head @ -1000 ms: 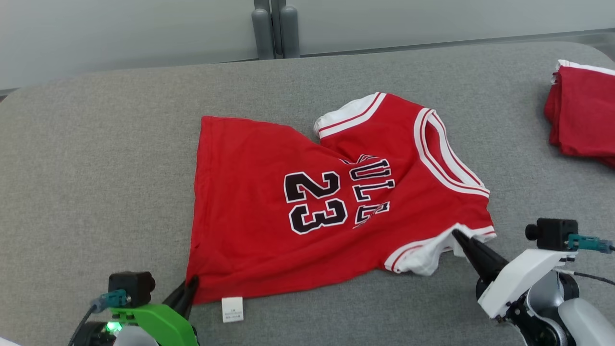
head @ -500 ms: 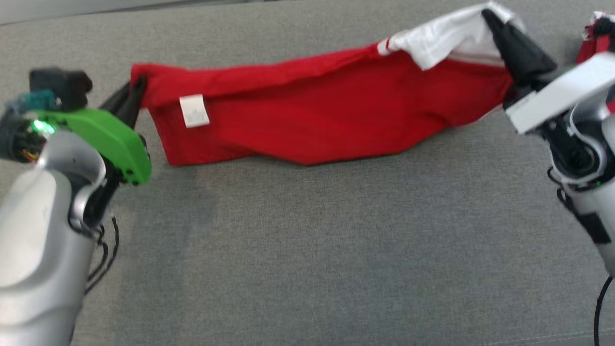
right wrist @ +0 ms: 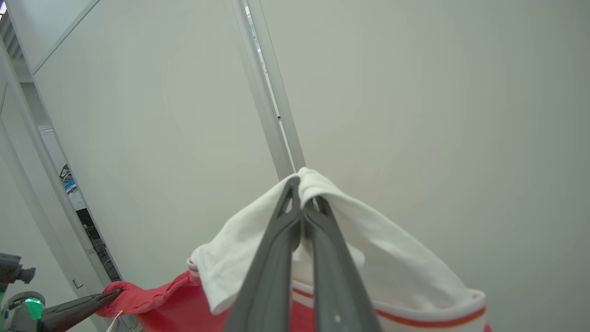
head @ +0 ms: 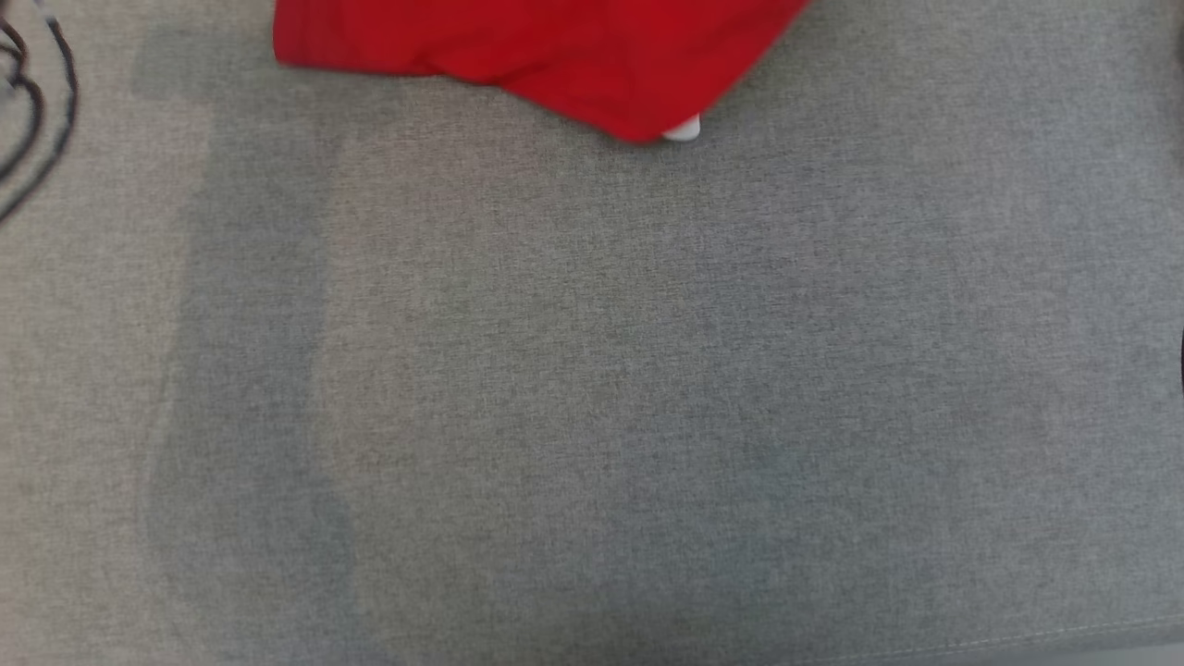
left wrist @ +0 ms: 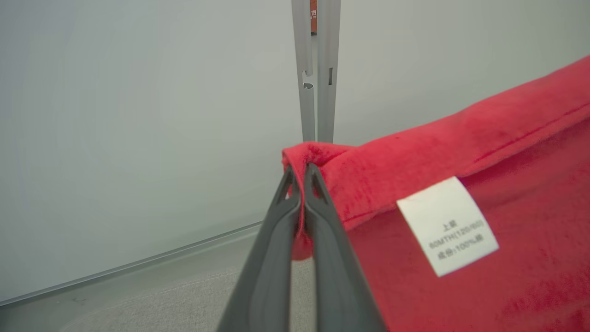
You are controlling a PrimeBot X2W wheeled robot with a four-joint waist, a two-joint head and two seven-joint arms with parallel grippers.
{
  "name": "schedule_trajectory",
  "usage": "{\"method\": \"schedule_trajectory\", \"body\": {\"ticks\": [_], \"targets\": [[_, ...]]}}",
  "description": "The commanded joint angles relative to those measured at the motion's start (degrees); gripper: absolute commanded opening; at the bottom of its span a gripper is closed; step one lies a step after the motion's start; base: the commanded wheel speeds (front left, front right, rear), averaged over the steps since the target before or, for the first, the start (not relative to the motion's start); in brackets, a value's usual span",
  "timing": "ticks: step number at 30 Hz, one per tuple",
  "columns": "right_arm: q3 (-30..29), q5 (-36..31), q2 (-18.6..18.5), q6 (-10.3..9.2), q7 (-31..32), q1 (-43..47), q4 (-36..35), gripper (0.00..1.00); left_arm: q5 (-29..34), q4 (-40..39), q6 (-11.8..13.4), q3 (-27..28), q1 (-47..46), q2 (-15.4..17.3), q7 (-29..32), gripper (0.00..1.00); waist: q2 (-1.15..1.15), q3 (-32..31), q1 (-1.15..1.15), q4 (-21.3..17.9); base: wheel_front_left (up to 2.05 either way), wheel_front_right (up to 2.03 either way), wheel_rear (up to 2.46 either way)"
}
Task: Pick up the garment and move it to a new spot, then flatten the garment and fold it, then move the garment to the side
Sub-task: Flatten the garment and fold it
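Note:
The garment [head: 536, 55] is a red jersey with white trim; in the head view its lower edge hangs at the top, above the grey surface [head: 592, 416]. In the left wrist view my left gripper [left wrist: 300, 168] is shut on a red hem corner of the garment [left wrist: 461, 147], beside its white care label [left wrist: 447, 226]. In the right wrist view my right gripper [right wrist: 304, 189] is shut on the white sleeve edge of the garment [right wrist: 368, 249]. That view also holds my left gripper [right wrist: 113, 291] at the lower left, pinching the far red corner.
The grey cloth-covered surface fills most of the head view, with a dark cable [head: 37, 102] at the upper left. Beyond the lifted garment are a pale wall and a grey upright post [left wrist: 315, 69].
Both grippers have raised the garment off the surface, stretched between them. The head camera has tilted down, so the arms have left its picture and the garment's lower edge sits at the top.

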Motion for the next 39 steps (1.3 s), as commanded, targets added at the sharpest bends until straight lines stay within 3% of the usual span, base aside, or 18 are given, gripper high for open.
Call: {"method": "schedule_trajectory", "body": {"ticks": [1, 8, 14, 17, 25, 36, 39], "targets": [[0.76, 0.04, 0.0, 0.01, -0.87, -2.44, 0.65, 0.0, -0.53, 1.3, -0.13, -0.16, -2.39, 0.75, -0.34, 0.0, 0.0, 0.3, -0.01, -0.71, 0.0, 0.0, 0.0], [4.99, 1.77, -0.44, 0.01, -2.57, -11.86, 5.14, 0.0, -2.61, 7.85, -0.14, -2.0, -10.49, 2.06, -1.41, 0.0, 0.0, -1.63, -0.01, -2.01, 0.0, 0.0, 0.0], [10.22, 3.46, -2.46, 0.01, -1.8, -12.06, 6.99, 0.0, -6.63, 10.64, -0.14, -4.08, -9.81, 1.99, -2.61, 0.0, 0.0, -3.14, -0.01, -1.94, 0.0, 0.0, 0.0], [13.35, 5.31, -3.82, 0.01, -1.24, -8.4, 6.83, 0.0, -9.54, 11.25, -0.14, -6.18, -5.39, 1.27, -3.01, 0.0, 0.0, -4.57, -0.01, -1.57, 0.0, 0.0, 0.0], [24.54, 10.09, -7.99, 0.01, -3.01, 9.58, -0.3, 0.0, -15.74, 8.92, -0.14, -15.98, 11.28, 5.21, -2.05, 0.0, 0.0, -11.83, -0.01, -2.06, 0.0, 0.0, 0.0], [40.13, 17.19, -18.29, 0.01, 14.06, 30.19, -11.24, 0.0, -28.01, -6.53, -0.15, -25.46, 37.37, 15.2, 8.21, 0.0, 0.0, -24.37, -0.01, -3.39, 0.0, 0.0, 0.0], [43.07, 17.18, -21.64, 0.01, 20.23, 33.92, -15.4, 0.0, -30.6, -11.86, 1.32, -26.22, 43.53, 18.02, 10.84, 0.0, 0.0, -26.55, -0.01, -3.79, 0.0, 0.0, 0.0]]}}
